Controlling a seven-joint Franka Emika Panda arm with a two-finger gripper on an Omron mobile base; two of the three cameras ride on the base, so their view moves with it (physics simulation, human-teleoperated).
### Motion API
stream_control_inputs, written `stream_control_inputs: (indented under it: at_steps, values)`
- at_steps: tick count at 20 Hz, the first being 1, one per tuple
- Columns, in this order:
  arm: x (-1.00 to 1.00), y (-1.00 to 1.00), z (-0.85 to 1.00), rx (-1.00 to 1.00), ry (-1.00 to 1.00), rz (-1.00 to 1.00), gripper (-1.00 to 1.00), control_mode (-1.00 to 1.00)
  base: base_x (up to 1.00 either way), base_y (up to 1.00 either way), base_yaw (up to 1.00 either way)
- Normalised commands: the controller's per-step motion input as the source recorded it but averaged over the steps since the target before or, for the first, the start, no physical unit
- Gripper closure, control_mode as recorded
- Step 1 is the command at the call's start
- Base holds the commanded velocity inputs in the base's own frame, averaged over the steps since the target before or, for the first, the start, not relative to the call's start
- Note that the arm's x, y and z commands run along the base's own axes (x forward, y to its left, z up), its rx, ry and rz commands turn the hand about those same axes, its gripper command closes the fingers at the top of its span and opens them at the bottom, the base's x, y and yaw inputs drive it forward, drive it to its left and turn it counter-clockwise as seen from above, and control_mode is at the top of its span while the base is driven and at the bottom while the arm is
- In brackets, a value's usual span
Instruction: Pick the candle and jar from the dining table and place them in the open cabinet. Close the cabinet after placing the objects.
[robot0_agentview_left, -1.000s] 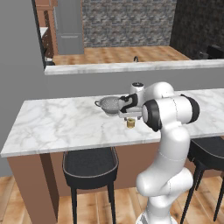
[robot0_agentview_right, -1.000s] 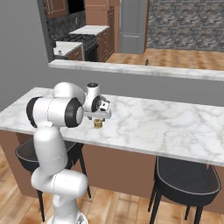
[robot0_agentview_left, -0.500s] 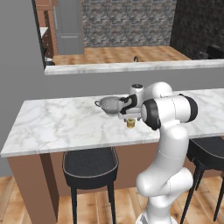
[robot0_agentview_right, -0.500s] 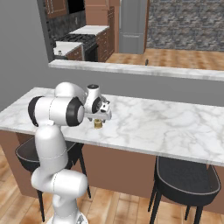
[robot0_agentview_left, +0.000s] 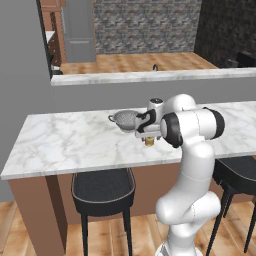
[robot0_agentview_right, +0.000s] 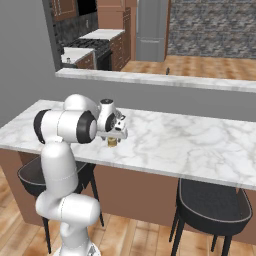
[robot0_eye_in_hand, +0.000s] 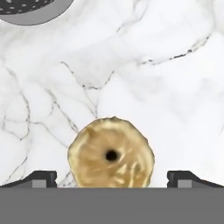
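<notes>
The candle (robot0_eye_in_hand: 111, 152), a squat yellow-gold cylinder with a dark wick hole, stands on the white marble dining table (robot0_agentview_left: 75, 142). My gripper (robot0_eye_in_hand: 113, 178) hangs straight above it, open, one fingertip (robot0_eye_in_hand: 43, 177) on each side of it and not touching. From the base views the candle (robot0_agentview_left: 149, 143) (robot0_agentview_right: 112, 143) sits just under the gripper (robot0_agentview_left: 148, 135) (robot0_agentview_right: 113, 135), near the table's front edge. The jar is hidden or out of view.
A steel colander (robot0_agentview_left: 126, 120) (robot0_eye_in_hand: 30, 8) stands on the table just behind and left of the candle. Dark bar stools (robot0_agentview_left: 102, 186) (robot0_agentview_right: 212, 202) stand tucked under the table's near side. A raised marble ledge (robot0_agentview_left: 150, 76) runs behind the table.
The hand has sunk slightly toward the candle. The candle and the colander have not moved.
</notes>
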Motion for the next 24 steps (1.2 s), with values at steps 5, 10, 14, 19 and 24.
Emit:
stream_control_inputs:
  at_steps: [5, 10, 14, 19, 24]
  values:
    - [0.04, 0.00, -0.12, 0.00, 0.00, 0.00, -1.00, -1.00, 0.00, 0.00, 0.00]
    - [0.12, 0.00, -0.07, 0.00, 0.00, 0.00, -1.00, -1.00, 0.00, 0.00, 0.00]
    - [0.11, 0.00, -0.05, 0.00, 0.00, 0.00, -1.00, -1.00, 0.00, 0.00, 0.00]
    - [0.07, 0.00, -0.08, 0.00, 0.00, 0.00, 1.00, -1.00, 0.00, 0.00, 0.00]
    - [0.03, 0.00, -0.06, 0.00, 0.00, 0.00, 1.00, -1.00, 0.00, 0.00, 0.00]
